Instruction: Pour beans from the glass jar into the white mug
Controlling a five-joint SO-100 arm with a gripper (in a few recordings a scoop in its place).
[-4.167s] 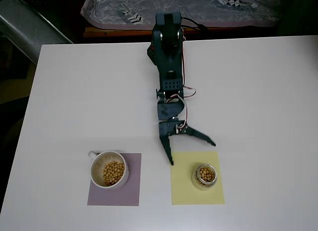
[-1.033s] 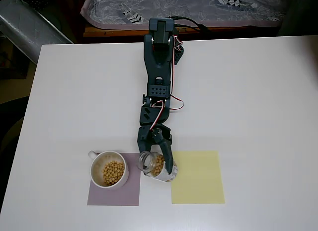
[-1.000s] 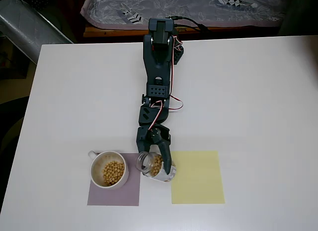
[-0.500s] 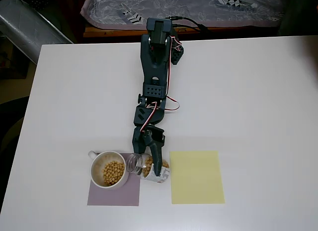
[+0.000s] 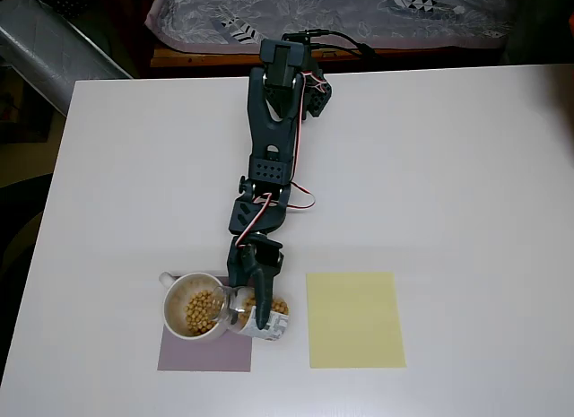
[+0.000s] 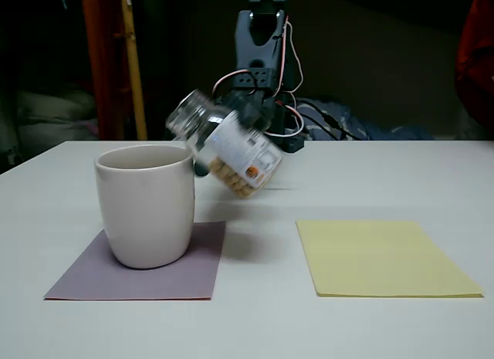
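Observation:
The white mug (image 5: pixel 176 296) stands on a purple mat (image 5: pixel 204 352) and holds tan beans (image 5: pixel 203 311); in the fixed view the white mug (image 6: pixel 147 204) is at the left. My gripper (image 5: pixel 257 302) is shut on the glass jar (image 5: pixel 269 325), which hangs tilted right beside the mug, its mouth over the mug's right rim. In the fixed view the glass jar (image 6: pixel 229 149) is off the table, slightly above rim height, with its mouth up-left toward the mug. The jar's beans (image 6: pixel 228 177) lie at its lower end. My gripper (image 6: pixel 248 114) shows behind it.
A yellow mat (image 5: pixel 352 319) lies bare to the right of the jar, also seen as the yellow mat (image 6: pixel 382 256) in the fixed view. The arm's base (image 5: pixel 280 65) stands at the table's far edge. White tabletop (image 5: pixel 466 211) spreads around.
The gripper closed on the jar, lifted it off the yellow mat and carried it left to the mug. Over the last second it has tipped further toward the mug.

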